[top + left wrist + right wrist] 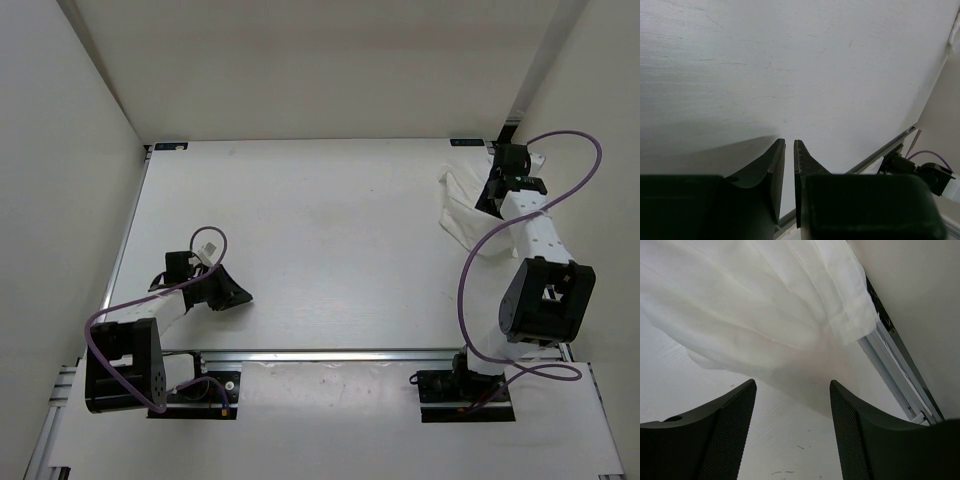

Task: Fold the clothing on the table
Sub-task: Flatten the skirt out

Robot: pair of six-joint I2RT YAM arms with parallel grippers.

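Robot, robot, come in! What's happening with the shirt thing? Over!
Right tool open, empty, over clothing. Left tool nearly closed, empty. Clothing bunched in table's far right corner. Nothing blocking.

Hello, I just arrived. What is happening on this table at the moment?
Two robot arms are set to fold the clothing, a white crumpled piece lying at the far right corner of the table. The right gripper is over it with its fingers wide open, the fabric just ahead of them, nothing held. The left gripper waits over bare table on the near left, its fingers nearly together and empty. The folding has not started.
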